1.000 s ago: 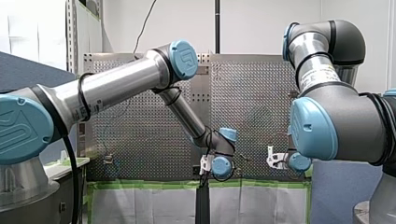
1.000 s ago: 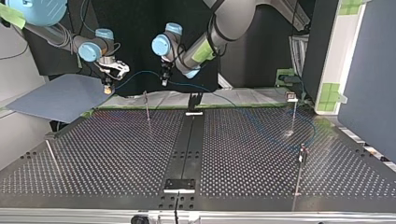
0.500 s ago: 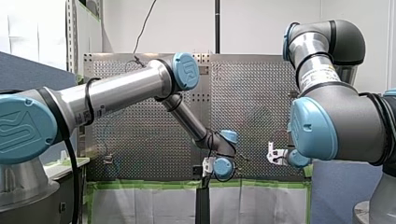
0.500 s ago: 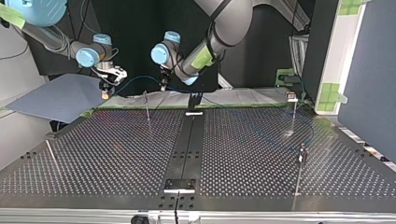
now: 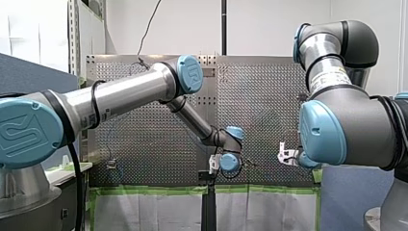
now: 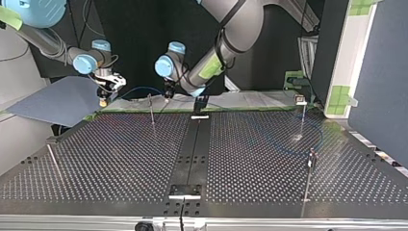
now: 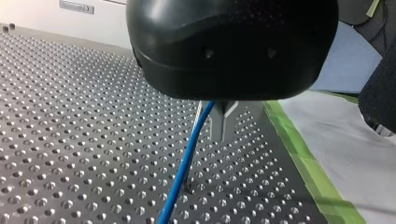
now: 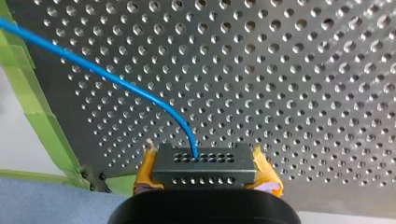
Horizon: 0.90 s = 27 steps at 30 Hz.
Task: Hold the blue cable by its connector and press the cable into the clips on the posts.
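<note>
Desk (image 6: 120, 159): perforated metal, green tape (image 7: 303, 158) along its edge, thin posts (image 6: 151, 109) upright. My right tool (image 8: 205, 163): yellow pads clamped on the black connector (image 8: 205, 171). Blue cable (image 8: 116, 83): runs from there to my left tool (image 7: 224, 128), whose fingers are together on it, just left of the top view's middle.

Front view: mounted behind and above my left arm (image 5: 125, 94) and my right arm (image 5: 337, 130), facing outward over the perforated table (image 5: 260, 96); distant from the work. Top view: mounted across the table and high above it, facing back at both arms; sides crossed. Wrist views: very close, looking along my left gripper (image 7: 223, 139) and my right gripper (image 8: 204, 156). Common to both wrist views: table surface, blue cable (image 7: 187, 163).
</note>
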Each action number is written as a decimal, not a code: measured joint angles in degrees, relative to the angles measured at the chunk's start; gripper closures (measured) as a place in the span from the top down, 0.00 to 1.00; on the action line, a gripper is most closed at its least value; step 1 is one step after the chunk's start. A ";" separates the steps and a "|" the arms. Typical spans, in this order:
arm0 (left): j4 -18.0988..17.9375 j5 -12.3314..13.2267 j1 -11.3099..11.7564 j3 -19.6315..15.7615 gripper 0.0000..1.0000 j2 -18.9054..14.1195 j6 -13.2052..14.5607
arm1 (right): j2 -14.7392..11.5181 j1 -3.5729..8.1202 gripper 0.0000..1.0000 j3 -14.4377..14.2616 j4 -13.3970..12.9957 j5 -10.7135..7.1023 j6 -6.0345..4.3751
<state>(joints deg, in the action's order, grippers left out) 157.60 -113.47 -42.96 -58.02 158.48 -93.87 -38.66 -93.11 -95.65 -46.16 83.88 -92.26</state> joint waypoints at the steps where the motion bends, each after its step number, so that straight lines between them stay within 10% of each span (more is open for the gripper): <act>1: 0.09 0.04 0.11 0.01 0.00 0.01 0.02 | 0.00 0.18 0.00 0.06 0.00 0.00 -0.32; 27: 0.00 2.01 2.96 0.51 0.00 0.03 -0.31 | 0.02 0.88 0.00 0.58 0.01 0.21 -1.49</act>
<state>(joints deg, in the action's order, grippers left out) 157.60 -111.46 -40.01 -57.51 158.51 -94.18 -38.64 -92.24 -95.07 -46.15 84.09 -93.75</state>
